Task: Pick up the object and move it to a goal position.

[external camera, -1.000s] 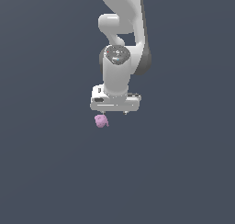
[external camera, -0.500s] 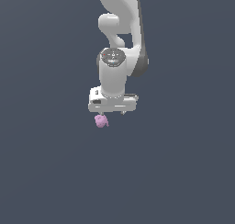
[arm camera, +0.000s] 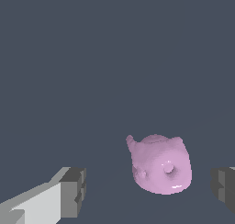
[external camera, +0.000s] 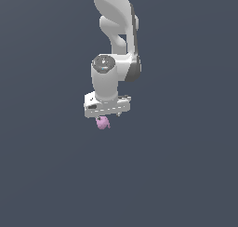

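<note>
A bare simulated test scene, not a real room.

Both views show only a flat, even slate-grey backdrop with no walls, furniture, horizon or shadows, and it is hard to tell where floor ends and background begins. A smooth white robot arm [external camera: 114, 58] hangs from above with clean, computer-drawn shading. Near it sits a glossy pink-purple blob [external camera: 102, 123], its surface plainly rendered and blocky at the edges in the wrist view.

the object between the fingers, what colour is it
Pale pink-purple all over, no pattern; the object shows best in the wrist view.
</note>
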Available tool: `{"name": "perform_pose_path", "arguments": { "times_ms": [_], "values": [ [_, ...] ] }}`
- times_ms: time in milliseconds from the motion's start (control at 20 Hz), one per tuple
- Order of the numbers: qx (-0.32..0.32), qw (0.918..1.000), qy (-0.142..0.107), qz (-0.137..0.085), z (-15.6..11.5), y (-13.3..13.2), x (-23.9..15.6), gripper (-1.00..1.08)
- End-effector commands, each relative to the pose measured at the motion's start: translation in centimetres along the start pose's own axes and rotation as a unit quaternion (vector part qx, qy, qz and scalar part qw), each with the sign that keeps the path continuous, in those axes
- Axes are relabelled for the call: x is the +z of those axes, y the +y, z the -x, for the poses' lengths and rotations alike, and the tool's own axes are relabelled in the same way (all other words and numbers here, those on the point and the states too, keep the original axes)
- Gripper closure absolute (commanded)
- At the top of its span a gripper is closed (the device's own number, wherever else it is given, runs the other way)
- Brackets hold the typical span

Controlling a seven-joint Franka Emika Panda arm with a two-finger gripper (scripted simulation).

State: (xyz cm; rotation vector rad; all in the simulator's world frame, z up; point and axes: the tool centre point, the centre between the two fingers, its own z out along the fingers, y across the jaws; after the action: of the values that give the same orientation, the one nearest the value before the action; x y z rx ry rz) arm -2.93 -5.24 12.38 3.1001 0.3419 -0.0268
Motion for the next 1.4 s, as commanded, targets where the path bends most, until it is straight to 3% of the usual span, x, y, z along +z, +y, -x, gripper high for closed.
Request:
{"name": "perform_pose_path", "arguments": {
  "times_ms": [0, 600, 1350],
  "values": [
    [-0.022, 0.9997, 0.002, -0.002, 0.6, 0.8, 0.8, -0.92],
    [-0.088, 0.9960, 0.010, -0.009, 2.4, 2.9, 3.2, -0.92],
    [-0.096, 0.9953, 0.010, -0.009, 2.6, 3.1, 5.5, -0.92]
  ]
}}
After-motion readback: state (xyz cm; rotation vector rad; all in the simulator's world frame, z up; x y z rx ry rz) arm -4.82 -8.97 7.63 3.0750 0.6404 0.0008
